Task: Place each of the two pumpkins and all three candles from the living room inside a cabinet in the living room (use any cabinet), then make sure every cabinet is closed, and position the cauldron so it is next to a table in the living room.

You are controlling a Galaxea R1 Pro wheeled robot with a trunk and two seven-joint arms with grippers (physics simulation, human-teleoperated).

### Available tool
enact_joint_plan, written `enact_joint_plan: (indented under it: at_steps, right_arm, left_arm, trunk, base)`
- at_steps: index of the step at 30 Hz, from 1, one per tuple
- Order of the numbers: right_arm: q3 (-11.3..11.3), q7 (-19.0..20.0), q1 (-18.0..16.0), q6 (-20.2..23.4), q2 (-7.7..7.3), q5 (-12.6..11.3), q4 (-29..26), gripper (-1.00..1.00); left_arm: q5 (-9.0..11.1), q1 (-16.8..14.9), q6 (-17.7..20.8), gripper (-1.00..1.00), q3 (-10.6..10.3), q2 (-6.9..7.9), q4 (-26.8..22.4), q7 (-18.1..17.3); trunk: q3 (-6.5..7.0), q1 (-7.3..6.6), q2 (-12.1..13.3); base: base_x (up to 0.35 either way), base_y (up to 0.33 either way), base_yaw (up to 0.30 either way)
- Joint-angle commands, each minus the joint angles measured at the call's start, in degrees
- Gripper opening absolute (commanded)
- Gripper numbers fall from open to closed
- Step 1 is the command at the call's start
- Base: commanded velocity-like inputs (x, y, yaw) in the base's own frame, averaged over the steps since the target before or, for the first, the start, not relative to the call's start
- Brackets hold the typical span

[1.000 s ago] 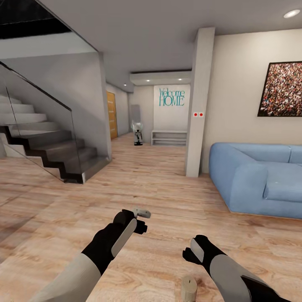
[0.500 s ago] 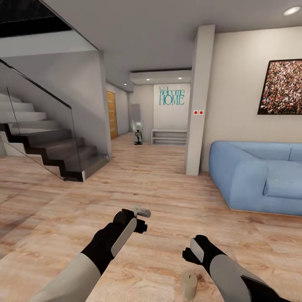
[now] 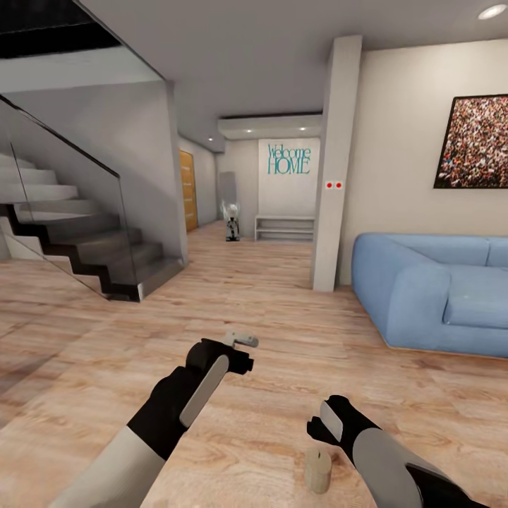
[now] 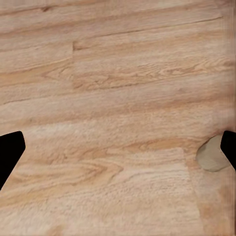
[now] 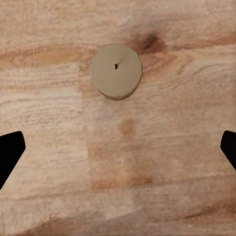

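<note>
Right now one candle (image 3: 318,470) stands upright on the wood floor (image 3: 282,317), just beside the right tool (image 3: 319,427) and a bit nearer the robot than its tips. From the right wrist cam the candle (image 5: 116,72) is seen top-down, round w/ a tiny dark wick, lying ahead of the tool and clear of both fingers (image 5: 10,155); nothing between them, tool spread wide. Left tool (image 3: 240,351) hangs over bare floor, well apart from the candle; left wrist cam catches the candle (image 4: 212,153) just beside one dark fingertip, tool spread, empty. Readable writing: teal "Welcome HOME" (image 3: 288,160) on the far hallway wall. Blue sofa (image 3: 430,293) at right, staircase (image 3: 77,240) w/ glass rail at left.
</note>
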Motion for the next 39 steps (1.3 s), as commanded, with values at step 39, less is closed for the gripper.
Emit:
enact_joint_plan:
  at_steps: [39]
  right_arm:
    - [-0.14, -0.16, -0.02, 0.32, 0.14, 0.22, -0.12, 1.00]
  left_arm:
    - [0.54, -0.05, 0.65, 1.00, -0.04, 0.04, -3.58, 0.42]
  trunk:
    - [-8.72, 0.99, -0.56]
  base:
    - [0.000, 0.000, 0.000]
